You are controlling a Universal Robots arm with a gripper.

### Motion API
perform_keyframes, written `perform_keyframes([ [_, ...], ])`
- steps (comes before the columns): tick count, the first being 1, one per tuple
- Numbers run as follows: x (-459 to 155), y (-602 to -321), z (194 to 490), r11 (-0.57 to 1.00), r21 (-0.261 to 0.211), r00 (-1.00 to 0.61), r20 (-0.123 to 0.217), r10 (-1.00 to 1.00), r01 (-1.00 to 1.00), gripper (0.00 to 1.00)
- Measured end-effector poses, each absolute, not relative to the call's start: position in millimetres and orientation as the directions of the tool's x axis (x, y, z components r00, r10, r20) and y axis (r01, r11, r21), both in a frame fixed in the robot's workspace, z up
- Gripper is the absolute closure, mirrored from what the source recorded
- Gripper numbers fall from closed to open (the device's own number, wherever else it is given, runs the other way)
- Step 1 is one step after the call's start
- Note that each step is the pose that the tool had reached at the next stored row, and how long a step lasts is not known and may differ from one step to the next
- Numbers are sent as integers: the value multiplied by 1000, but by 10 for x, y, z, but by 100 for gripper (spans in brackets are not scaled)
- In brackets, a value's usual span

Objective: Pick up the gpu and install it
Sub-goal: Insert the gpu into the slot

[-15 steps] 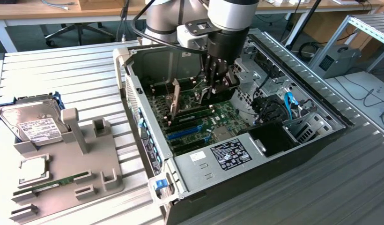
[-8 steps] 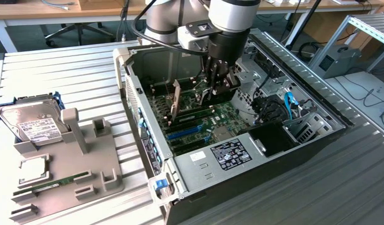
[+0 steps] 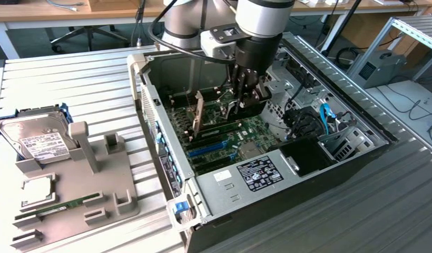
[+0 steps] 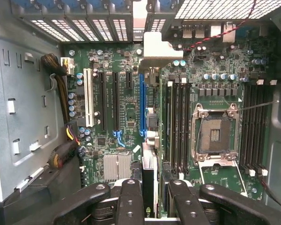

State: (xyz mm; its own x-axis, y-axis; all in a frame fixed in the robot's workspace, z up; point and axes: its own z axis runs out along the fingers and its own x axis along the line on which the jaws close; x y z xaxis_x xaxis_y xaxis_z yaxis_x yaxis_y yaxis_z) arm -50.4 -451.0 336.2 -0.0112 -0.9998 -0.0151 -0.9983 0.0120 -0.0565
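Gripper (image 3: 245, 94) lowered inside open computer case (image 3: 356, 158), above motherboard (image 3: 234, 134), away from the case's rear wall. Jaws partly closed on the gpu (image 3: 199, 117), card held upright on edge between fingers (image 4: 131, 199), clamped from both faces. In wrist view, card (image 4: 149, 183) seen edge-on between the two finger pairs, silver bracket end toward the rear wall's slot openings, lower edge in line with long blue expansion slot (image 4: 142, 105). Whether card edge already seated in slot: cannot tell.

Motherboard otherwise bare: empty processor socket (image 4: 216, 133) with metal frame, empty black memory slots (image 4: 179, 126) beside it, white slot (image 4: 88, 97) and further black slots toward the case's side wall. Black and yellow cable bundle (image 4: 63, 101) lying along that wall.

Case resting on ribbed metal table (image 3: 75, 84). Grey parts fixture (image 3: 96, 174) standing at the table's edge on the exterior view's left, well apart from case. Hard drive (image 3: 35, 137) with white label at fixture's far end; RAM stick (image 3: 58, 206) lying flat in a groove near fixture's near edge; square processor (image 3: 39, 191) between the two.
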Motion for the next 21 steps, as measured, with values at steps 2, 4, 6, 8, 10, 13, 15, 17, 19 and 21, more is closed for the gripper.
perform_keyframes([
  [2, -504, -4518, 3362, 12, -56, -11, -15, -1000, -998, 74],
  [4, -504, -4525, 3361, 12, -56, -11, -15, -1000, -998, 74],
  [6, -504, -4532, 3360, 12, -56, -11, -15, -1000, -998, 74],
  [8, -504, -4539, 3359, 12, -56, -11, -15, -1000, -998, 74],
  [10, -504, -4546, 3358, 12, -56, -11, -15, -1000, -998, 74],
  [13, -504, -4557, 3357, 12, -56, -11, -15, -1000, -998, 74],
  [15, -504, -4565, 3356, 12, -57, -11, -15, -1000, -998, 74],
  [17, -504, -4572, 3356, 12, -56, -11, -15, -1000, -998, 74],
  [19, -504, -4578, 3355, 12, -56, -11, -15, -1000, -998, 74],
  [21, -504, -4586, 3354, 12, -57, -11, -15, -1000, -998, 74],
])
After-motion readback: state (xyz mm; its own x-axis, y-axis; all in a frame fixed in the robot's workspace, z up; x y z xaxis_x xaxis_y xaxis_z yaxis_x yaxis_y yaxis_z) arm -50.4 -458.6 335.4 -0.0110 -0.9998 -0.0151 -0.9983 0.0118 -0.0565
